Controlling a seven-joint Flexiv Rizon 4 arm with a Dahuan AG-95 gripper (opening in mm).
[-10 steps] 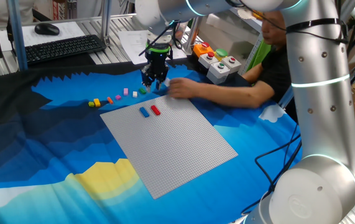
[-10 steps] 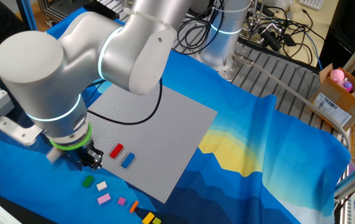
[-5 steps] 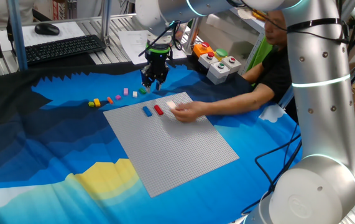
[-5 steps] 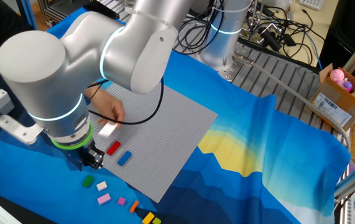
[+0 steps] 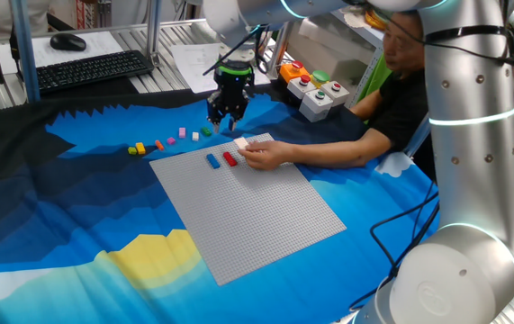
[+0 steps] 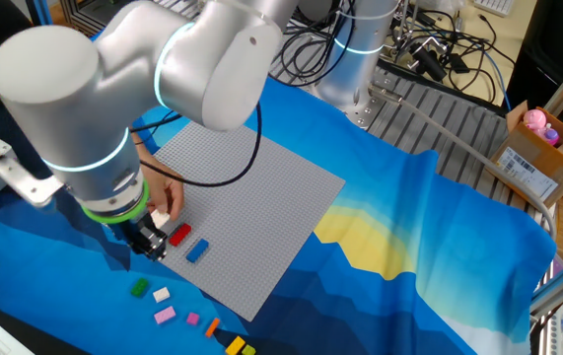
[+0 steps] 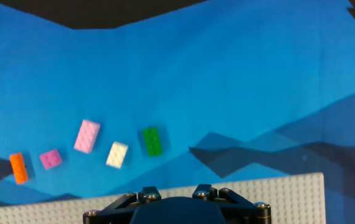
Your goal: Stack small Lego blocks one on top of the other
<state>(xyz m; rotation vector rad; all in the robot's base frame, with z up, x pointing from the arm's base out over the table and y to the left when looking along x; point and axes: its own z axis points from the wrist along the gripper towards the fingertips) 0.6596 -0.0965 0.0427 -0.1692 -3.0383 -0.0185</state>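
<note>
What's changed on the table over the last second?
The person's hand moved from the cloth beyond the baseplate onto it and now holds a cream block beside the red block. The blue block and the row of loose blocks on the cloth kept their places. The gripper holds nothing.

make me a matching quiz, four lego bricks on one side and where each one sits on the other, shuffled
Bricks:
1. red brick
2. green brick
3. yellow brick
4. white brick

Places:
A. next to the lime-green brick at the far end of the row on the blue cloth
B. under the person's hand on the baseplate
C. on the cloth, beside a cream brick
D. on the grey baseplate, next to the blue brick

Pairs: 1-D, 2-C, 3-A, 4-B
</note>
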